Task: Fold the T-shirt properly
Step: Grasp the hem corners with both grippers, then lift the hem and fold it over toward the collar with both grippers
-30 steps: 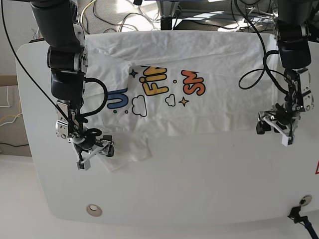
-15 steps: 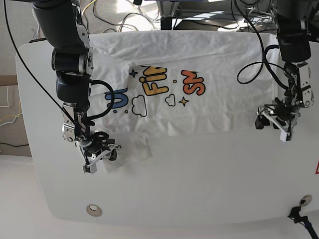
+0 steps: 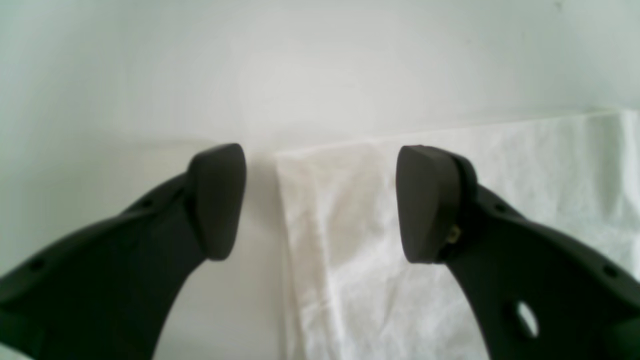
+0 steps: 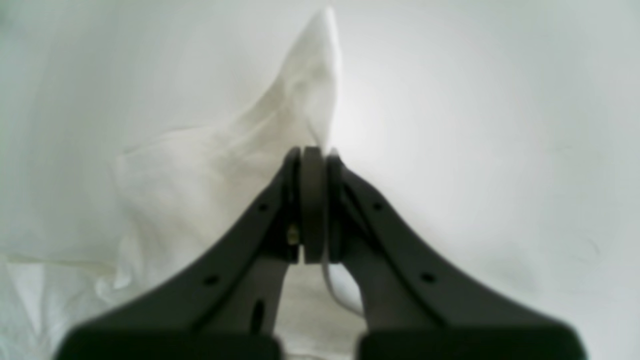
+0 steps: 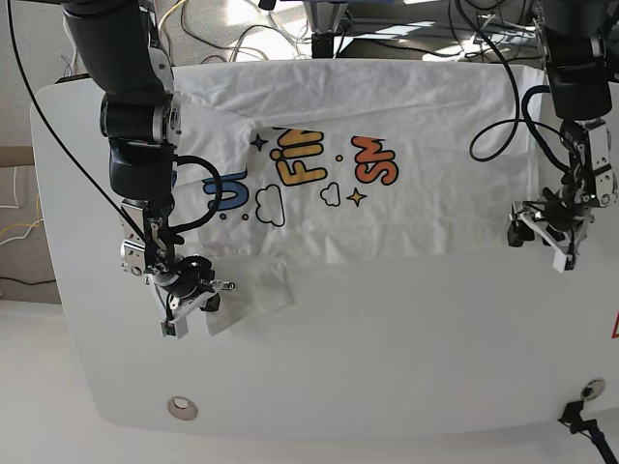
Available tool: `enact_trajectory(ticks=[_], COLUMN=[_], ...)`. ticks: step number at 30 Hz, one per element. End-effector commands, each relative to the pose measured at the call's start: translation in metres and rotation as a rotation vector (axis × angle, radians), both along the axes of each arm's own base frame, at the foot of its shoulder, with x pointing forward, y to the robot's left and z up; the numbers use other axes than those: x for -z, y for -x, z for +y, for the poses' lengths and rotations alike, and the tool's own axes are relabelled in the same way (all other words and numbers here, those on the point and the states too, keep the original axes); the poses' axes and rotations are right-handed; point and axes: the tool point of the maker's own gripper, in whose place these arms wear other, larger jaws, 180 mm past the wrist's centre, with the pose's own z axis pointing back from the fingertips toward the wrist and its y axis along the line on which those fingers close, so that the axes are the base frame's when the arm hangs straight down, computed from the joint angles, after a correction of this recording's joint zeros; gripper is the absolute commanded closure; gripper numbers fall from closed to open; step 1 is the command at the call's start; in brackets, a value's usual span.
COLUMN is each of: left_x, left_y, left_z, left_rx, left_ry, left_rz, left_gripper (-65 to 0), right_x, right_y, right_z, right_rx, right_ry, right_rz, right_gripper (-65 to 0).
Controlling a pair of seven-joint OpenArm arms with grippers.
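The shirt [image 5: 416, 203] lies spread across the far half of the table [image 5: 368, 358], partly folded over — its print shows blue, yellow and orange-red letters, with cloud outlines and small stars among them. On the base view's left side of the shirt, a flap of the same white cloth, the sleeve [image 5: 261, 295], sticks out from the shirt's near edge onto the table. The right gripper [image 5: 211, 295] is at that flap, its fingers closed together on the cloth, and in the right wrist view a pinched ridge of the fabric rises between the fingertips and runs on past them. The left gripper [image 3: 320, 202] is at the opposite side of the shirt, over its near corner, with its fingers parted and gripping nothing; in its own wrist view the corner of the cloth shows in the gap between them, one finger over the shirt and the other over the bare table just beside it. Nearer than the shirt, a round hole [image 5: 183, 408] shows in the table on the base view's left — and cables [image 5: 232, 43] lie on the floor beyond the shirt's far edge
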Motion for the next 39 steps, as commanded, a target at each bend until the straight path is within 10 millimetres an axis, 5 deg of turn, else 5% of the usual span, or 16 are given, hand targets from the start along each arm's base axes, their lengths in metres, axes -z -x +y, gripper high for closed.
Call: enact_trajectory(ticks=[1,9,15,23,30,39], left_x=[-0.017,0.003,0.008,0.007,0.002,-0.038], left_y=[-0.011,0.009,0.013,0.013,0.009,0.005], left_z=[0.007,0.005,0.003,0.003,0.002,-0.021], left_rx=[-0.003,0.005,0.006,0.006,0.006,0.106], left_ry=[-0.011,-0.010,-0.008,-0.008,-0.004,-0.069], left_rz=[-0.047,0.059,0.070,0.067,0.048,-0.071], left_gripper=[-44.2,-43.1,-18.5,-0.1,0.0,0.0], right_x=[-0.027,-0.025,-0.025,-0.025,-0.026,-0.038], right_y=[-0.019,-0.018,-0.018,-0.017,-0.017,-0.014], right_z=[-0.005,-0.005,-0.005,-0.006,-0.007,-0.008], right_rx=[0.012,0.012,0.012,0.013,0.010,-0.015], right_ry=[-0.003,-0.003,-0.003,-0.001,0.000,0.030], right_rz=[-0.076,-0.073,-0.072,-0.072,-0.076,-0.100], right_gripper=[-0.1,-0.1,-0.1,-0.1,0.0,0.0])
